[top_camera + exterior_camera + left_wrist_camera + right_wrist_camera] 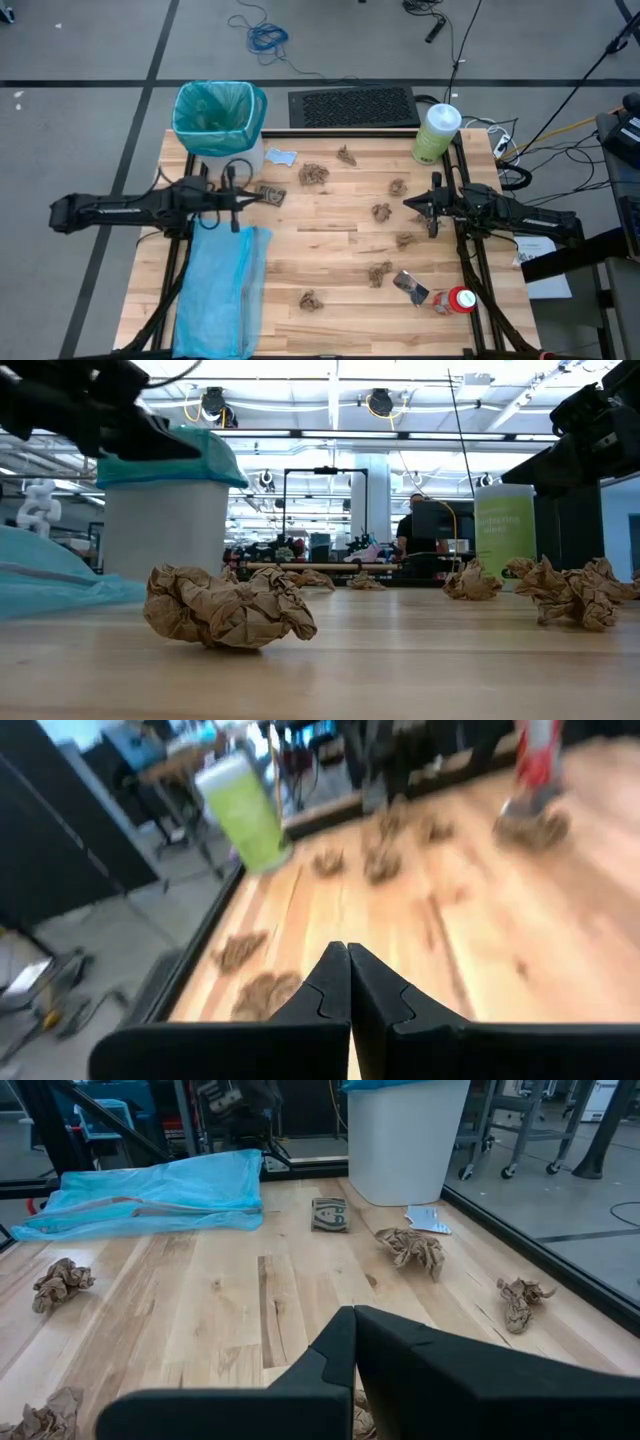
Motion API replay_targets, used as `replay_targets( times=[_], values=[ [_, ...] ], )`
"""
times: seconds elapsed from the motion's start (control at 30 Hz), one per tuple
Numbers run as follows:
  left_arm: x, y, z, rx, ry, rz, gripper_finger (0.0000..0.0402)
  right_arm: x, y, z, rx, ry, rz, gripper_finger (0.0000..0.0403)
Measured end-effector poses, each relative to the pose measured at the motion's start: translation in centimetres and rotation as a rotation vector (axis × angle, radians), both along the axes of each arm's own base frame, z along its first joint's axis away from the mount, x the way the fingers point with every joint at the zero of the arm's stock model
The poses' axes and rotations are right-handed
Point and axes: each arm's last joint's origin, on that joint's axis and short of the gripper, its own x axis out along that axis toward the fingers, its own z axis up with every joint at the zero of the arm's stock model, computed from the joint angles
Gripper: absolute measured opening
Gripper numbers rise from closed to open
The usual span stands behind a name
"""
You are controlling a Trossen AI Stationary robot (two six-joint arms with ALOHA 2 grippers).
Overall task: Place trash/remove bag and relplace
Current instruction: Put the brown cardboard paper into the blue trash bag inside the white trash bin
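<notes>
Crumpled paper wads [228, 606] scattered across wooden surface [340, 250]. Left hand [262, 195] fully closed, empty, near lined bin [220, 118]. Right hand [408, 204] fully closed, empty, above wads. Pale blue bag [220, 290] flat beside.

Crumpled brown paper wads [380, 211] lay scattered, apart, across the wooden tabletop. Silvery wrapper [410, 287] and small red-and-white object [461, 299] lay near the right front corner. Crinkly teal-green plastic liner [217, 105] sat fitted in the white bin, rim folded over.

paper wads [381, 211] scattered table centre and right, bin [219, 122] far-left
</notes>
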Motion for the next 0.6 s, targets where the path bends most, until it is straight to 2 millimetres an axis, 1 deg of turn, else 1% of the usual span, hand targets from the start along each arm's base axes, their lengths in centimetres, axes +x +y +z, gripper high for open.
replay_targets(
  times=[0.1, 0.23, 0.37, 0.47, 0.6],
  values=[
    [1.1, 0.3, -0.5, -0.001, 0.079, 0.046, 0.0000, 0.0, 0.0, 0.0, 0.000, 0.000, 0.000, 0.0000],
    [2.1, 0.6, -2.1, -0.007, 0.202, 0.101, 0.0010, 0.0, 0.0, 0.0, 0.000, 0.000, 0.000, 0.0000],
    [2.9, 0.9, -3.6, -0.002, 0.296, 0.142, 0.0041, 0.0, 0.0, 0.0, 0.000, 0.000, 0.000, 0.0000],
    [3.3, 1.1, -4.1, 0.012, 0.322, 0.181, 0.0067, 0.0, 0.0, 0.0, 0.000, 0.000, 0.000, 0.0000],
    [3.6, 1.2, -5.2, 0.019, 0.400, 0.204, 0.0094, 0.0, 0.0, 0.0, 0.000, 0.000, 0.000, 0.0000]
  ],
)
